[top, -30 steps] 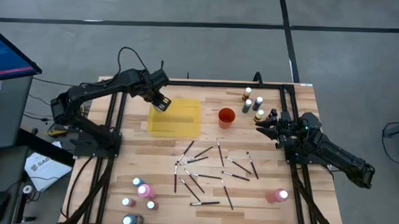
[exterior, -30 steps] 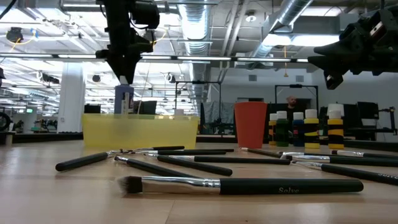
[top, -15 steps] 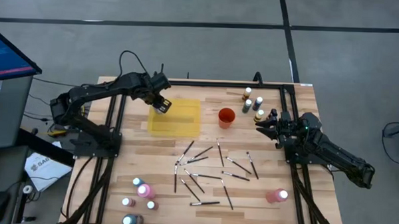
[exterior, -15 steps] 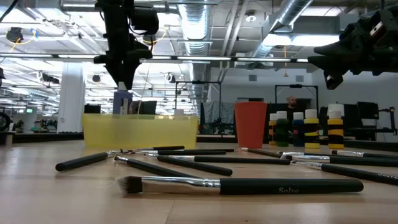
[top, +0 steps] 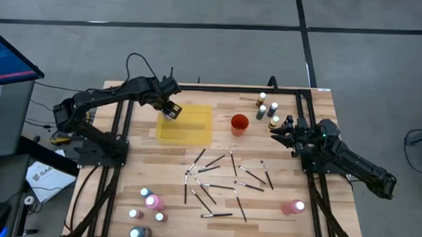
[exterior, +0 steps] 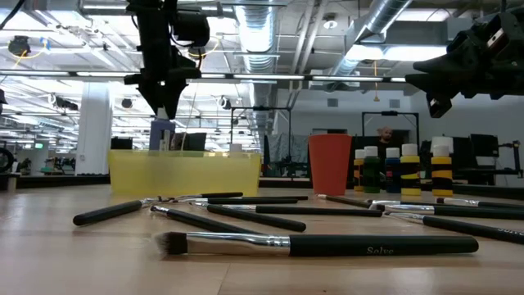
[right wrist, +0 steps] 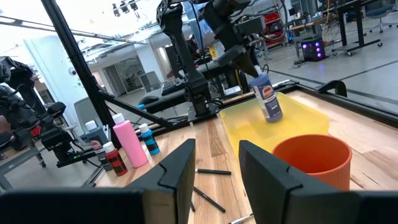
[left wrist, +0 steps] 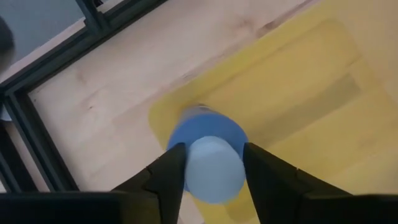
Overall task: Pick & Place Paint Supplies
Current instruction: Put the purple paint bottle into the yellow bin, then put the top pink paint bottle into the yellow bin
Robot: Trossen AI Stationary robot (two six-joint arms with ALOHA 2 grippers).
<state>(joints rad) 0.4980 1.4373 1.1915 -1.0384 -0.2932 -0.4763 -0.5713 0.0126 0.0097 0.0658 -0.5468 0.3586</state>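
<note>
The left tool point(left wrist: 208, 163) hangs over the near corner of the yellow mat point(top: 193, 128) with a blue paint bottle point(left wrist: 207, 149) between its fingers point(left wrist: 171, 171); the fingers flank the pale cap with a thin gap on each side, so the grip looks loosened and the bottle appears to stand slightly tilted on the mat directly beneath the tool. The main risk, as I judge it, is a topple: if the tool rises while a finger drags on the cap, or if the base sits half over the mat's edge, the bottle could tip toward the bare desk point(top: 143, 155) just beside it. The mat's corner and the dark frame rail lie close to the tool on one side, while the rest of the mat ahead of it is open. The right tool point(right wrist: 214, 163) waits well apart across the desk, fingers set at a middling gap and holding nothing, with the orange cup point(right wrist: 311, 158) just in front of it and a cluster of bottles point(top: 267, 110) close by its side; a careless swing there could knock either. Loose brushes point(top: 219, 178) litter the middle of the desk between both tools, and further bottles point(top: 148, 208) stand well away from the left tool at the desk's front edge.
</note>
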